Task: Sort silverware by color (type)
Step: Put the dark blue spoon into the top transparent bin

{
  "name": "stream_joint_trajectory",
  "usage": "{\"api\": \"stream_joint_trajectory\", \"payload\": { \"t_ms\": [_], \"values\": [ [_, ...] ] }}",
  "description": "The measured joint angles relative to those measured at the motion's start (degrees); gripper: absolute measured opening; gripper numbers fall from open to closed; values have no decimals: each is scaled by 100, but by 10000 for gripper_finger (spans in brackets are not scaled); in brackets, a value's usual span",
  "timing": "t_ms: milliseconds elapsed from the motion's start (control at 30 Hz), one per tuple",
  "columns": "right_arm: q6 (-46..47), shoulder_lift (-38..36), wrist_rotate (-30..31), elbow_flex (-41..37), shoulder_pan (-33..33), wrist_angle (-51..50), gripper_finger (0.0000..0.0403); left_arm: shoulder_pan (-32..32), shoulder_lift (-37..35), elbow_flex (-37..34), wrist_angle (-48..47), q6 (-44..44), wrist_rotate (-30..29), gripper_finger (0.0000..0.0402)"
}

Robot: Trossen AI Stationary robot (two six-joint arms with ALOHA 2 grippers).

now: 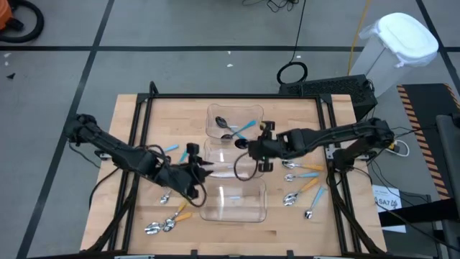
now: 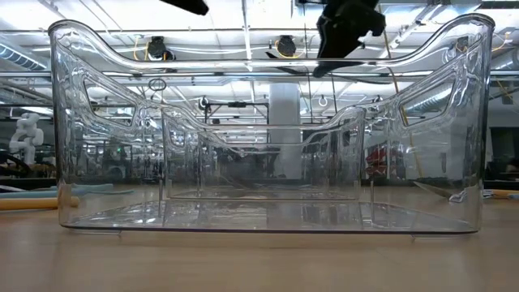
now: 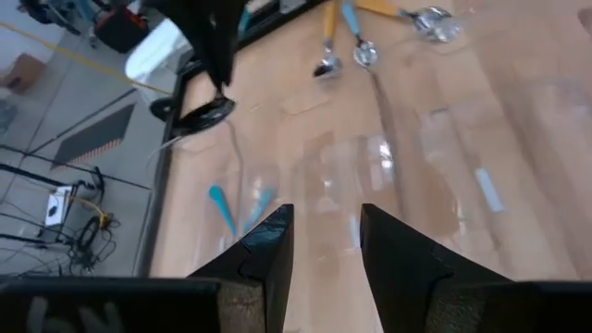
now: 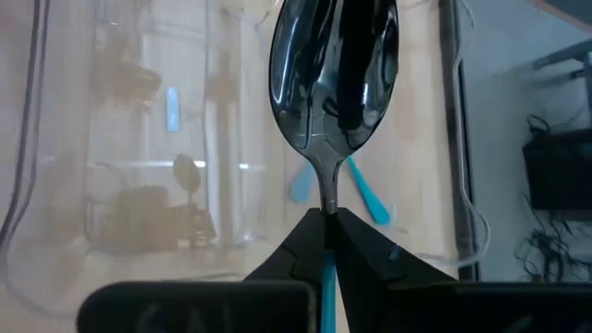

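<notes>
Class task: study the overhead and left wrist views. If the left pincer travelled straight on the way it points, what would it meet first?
Most likely the near wall of the clear plastic middle bin; the left pincer, empty, points right at it, though depth is uncertain.

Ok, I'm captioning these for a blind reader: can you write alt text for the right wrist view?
The right gripper is shut on a spoon, pinching its blue handle so the dark shiny bowl stands up close to the camera. Behind it are a clear bin on the wooden table and blue handles lying beyond.
</notes>
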Motion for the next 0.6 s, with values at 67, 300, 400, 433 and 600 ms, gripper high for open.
{"api": "stream_joint_trajectory", "payload": {
  "t_ms": [67,300,400,433,600],
  "values": [
    [-196,0,-167,0,-159,193,11,84,-346,-360,148,-59,-4,127],
    [-770,0,-850,-4,-728,941,11,133,-1630,-1615,1000,-171,-1,127],
    [-956,0,-1153,-4,-978,1257,11,134,-2078,-1898,989,-331,-6,127],
    [-1036,0,-1240,-4,-1056,1346,11,131,-2196,-1976,953,-379,-1,127],
    [-1382,0,-1686,-7,-1423,1823,11,134,-2475,-2246,924,-518,-3,127]
  ]
}}
